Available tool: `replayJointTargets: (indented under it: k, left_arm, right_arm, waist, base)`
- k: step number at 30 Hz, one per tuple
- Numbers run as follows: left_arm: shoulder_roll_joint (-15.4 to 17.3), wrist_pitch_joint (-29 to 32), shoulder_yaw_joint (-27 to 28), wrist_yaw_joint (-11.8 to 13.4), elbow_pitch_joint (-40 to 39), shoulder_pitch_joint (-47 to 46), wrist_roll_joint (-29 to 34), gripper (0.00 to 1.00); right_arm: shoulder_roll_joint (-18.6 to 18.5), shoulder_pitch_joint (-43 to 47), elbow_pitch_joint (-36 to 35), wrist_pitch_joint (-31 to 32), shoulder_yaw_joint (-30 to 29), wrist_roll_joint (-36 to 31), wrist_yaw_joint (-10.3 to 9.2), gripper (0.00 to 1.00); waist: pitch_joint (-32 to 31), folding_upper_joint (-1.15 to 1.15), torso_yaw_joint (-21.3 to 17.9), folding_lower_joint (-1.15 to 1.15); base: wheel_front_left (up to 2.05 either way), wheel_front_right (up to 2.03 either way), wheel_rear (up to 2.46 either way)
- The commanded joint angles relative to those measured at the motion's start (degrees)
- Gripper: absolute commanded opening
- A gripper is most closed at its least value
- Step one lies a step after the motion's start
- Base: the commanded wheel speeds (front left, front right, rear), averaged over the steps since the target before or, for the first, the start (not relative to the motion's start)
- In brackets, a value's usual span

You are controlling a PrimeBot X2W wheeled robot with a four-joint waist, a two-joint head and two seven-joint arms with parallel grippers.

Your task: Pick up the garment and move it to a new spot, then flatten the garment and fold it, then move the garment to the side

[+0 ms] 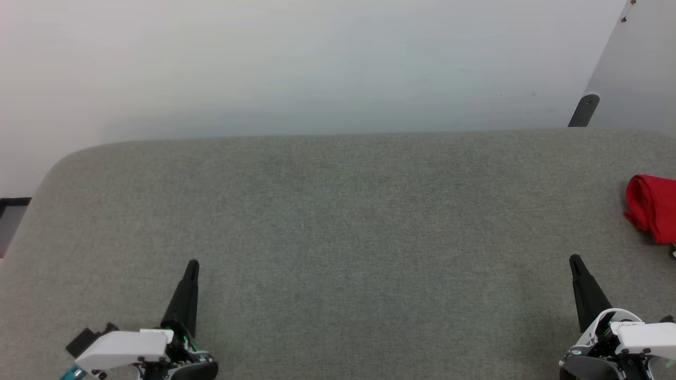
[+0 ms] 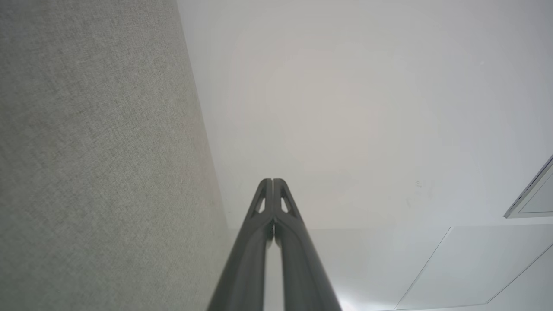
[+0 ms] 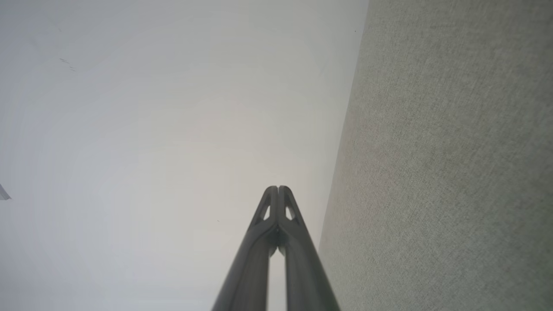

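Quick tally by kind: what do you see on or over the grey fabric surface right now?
Red garment: 1, bunched at the far right of the grey fabric surface
Grippers: 2, left gripper and right gripper, both shut, holding nothing
Total: 3

garment [image 1: 654, 207]: on table [image 1: 338, 221], far right, apparently past frame | wall [image 1: 317, 63]: behind

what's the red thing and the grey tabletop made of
The red garment: soft matte cloth, possibly knit, judging by its rolled folds and limp bunching. The grey tabletop: seemingly covered in matte felt-like or woven fabric with a fine heathered grain; what lies beneath is hidden.
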Motion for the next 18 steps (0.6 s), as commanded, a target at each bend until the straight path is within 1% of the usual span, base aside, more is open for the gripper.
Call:
replayJointTargets:
  k: [1, 18]
  left_arm:
    - [-0.08, 0.19, 0.12, 0.0, 0.07, -0.56, -0.14, 0.0]
    - [-0.08, 0.2, 0.15, 0.0, 0.06, -0.56, -0.12, 0.0]
  right_arm:
    - [0.22, -0.19, -0.01, 0.04, 0.03, 0.22, 0.0, 0.0]
    - [0.22, -0.19, -0.01, 0.03, 0.04, 0.22, 0.0, 0.0]
  waist:
    - [0.0, 0.0, 0.0, 0.0]
    - [0.0, 0.0, 0.0, 0.0]
  base:
    - [0.0, 0.0, 0.0]
    - [0.0, 0.0, 0.0]
